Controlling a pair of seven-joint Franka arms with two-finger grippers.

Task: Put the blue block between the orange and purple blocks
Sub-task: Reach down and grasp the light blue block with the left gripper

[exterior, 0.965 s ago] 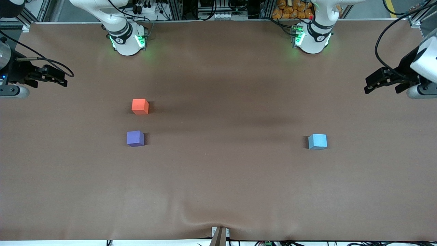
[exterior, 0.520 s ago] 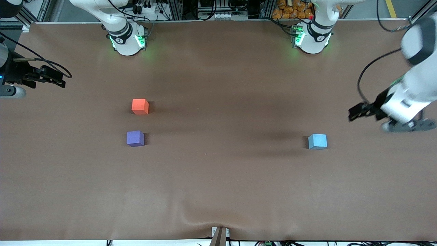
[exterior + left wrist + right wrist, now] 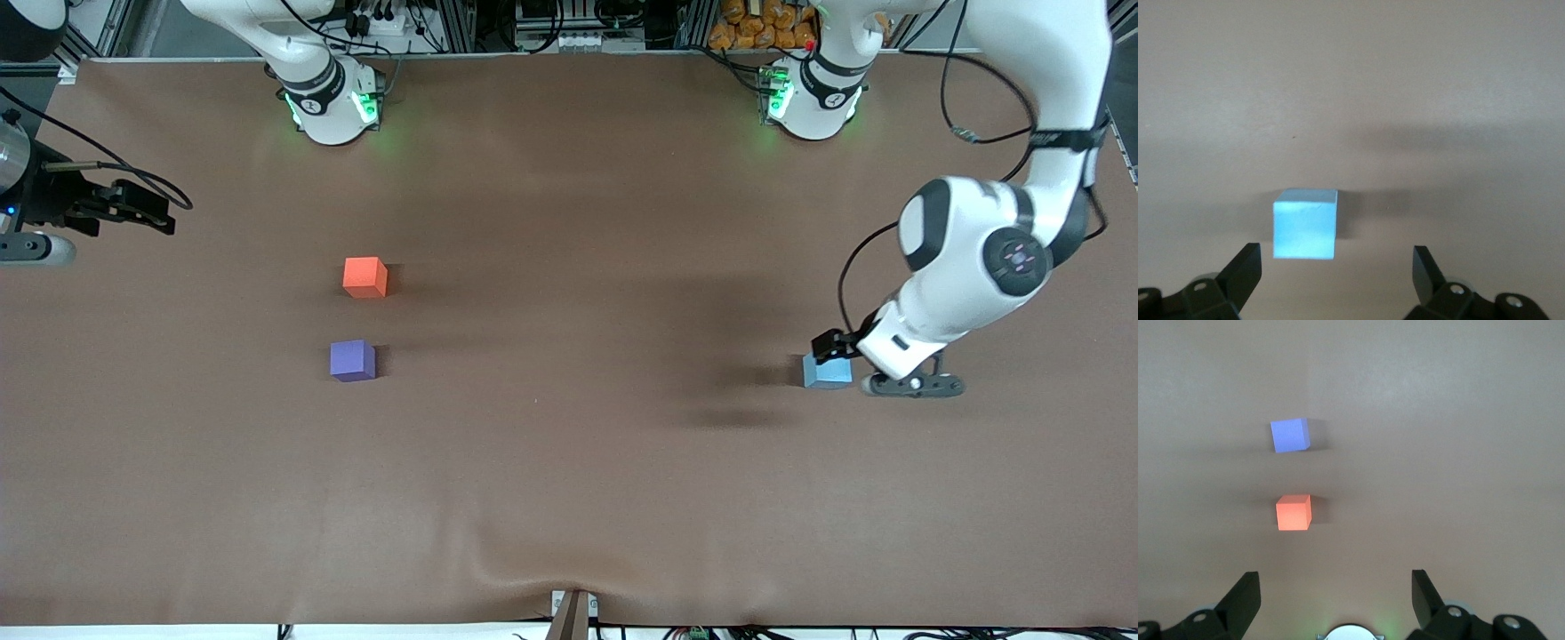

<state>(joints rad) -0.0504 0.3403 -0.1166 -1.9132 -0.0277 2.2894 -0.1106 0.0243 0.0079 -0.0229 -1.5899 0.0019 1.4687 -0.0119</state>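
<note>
With my left claw (image 3: 1335,263) spread wide and gripping nothing still high above the blue block (image 3: 827,372), the block sits off-centre toward one finger (image 3: 1245,270), but closing now would touch nothing. It rests on the tabletop (image 3: 569,462) toward the left arm's end, well apart from the orange block (image 3: 364,276) and purple block (image 3: 352,360). My right claw (image 3: 1335,590) waits open and empty. The brown cloth ripples at the front edge; cluttered racks line the robots' side.

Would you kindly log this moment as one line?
left gripper: open, high above blue block | right gripper: open, waiting | orange block, purple block: apart, untouched
</note>
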